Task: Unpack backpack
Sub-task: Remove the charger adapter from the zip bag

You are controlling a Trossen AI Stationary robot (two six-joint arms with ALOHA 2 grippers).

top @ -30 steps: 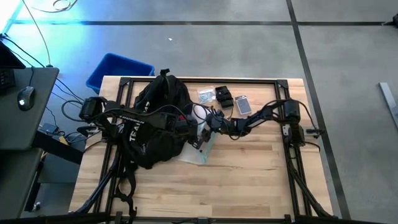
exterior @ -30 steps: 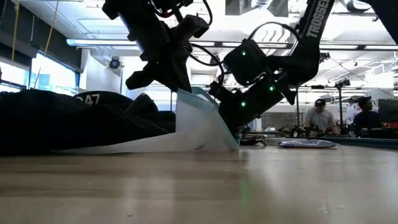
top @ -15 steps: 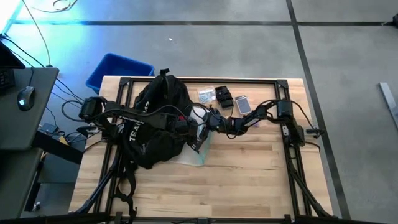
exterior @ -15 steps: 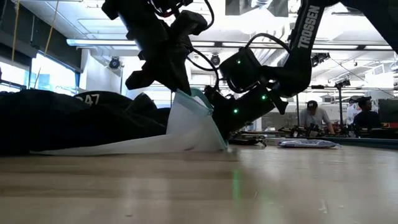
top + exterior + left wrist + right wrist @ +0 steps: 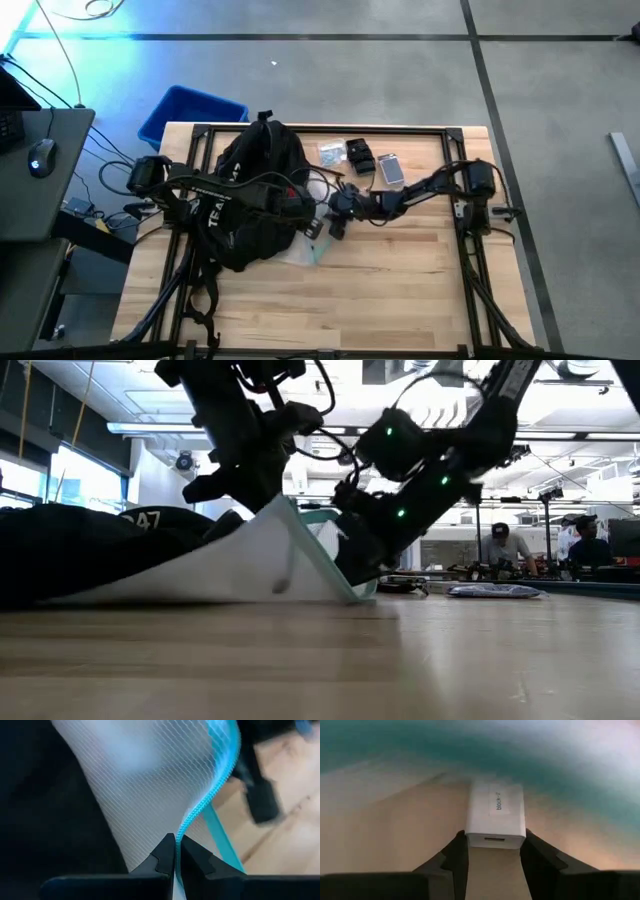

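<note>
A: Fingers first. The left fingers [image 5: 174, 851] are pinched fully together on the teal zip edge of the mesh pouch [image 5: 150, 785]. The right fingers [image 5: 494, 851] have gone from wide apart a second ago to closed on a small white block [image 5: 495, 815], which sits squarely between them.

B: Now the big things. Where is the backpack?

A: The backpack [image 5: 245, 195] lies on the table [image 5: 400, 290], and everything else is placed from it. The pouch [image 5: 310, 245] spills out of its mouth on the side facing the right arm. The right gripper [image 5: 335, 215] reaches into the pouch, and the left gripper [image 5: 305, 205] is at the pack's mouth.

B: What has changed?

A: From table height, the pouch [image 5: 260, 555] is lifted and stretched wider than half a second ago, and the right arm has pulled slightly away from the pack.

B: Meaning?

A: I judge the block is being drawn out of the pouch while the left holds it. A few small items [image 5: 362, 158] already lie on the table past the pack, near its top. The blue bin [image 5: 190, 110] stands off the table behind the pack.
</note>
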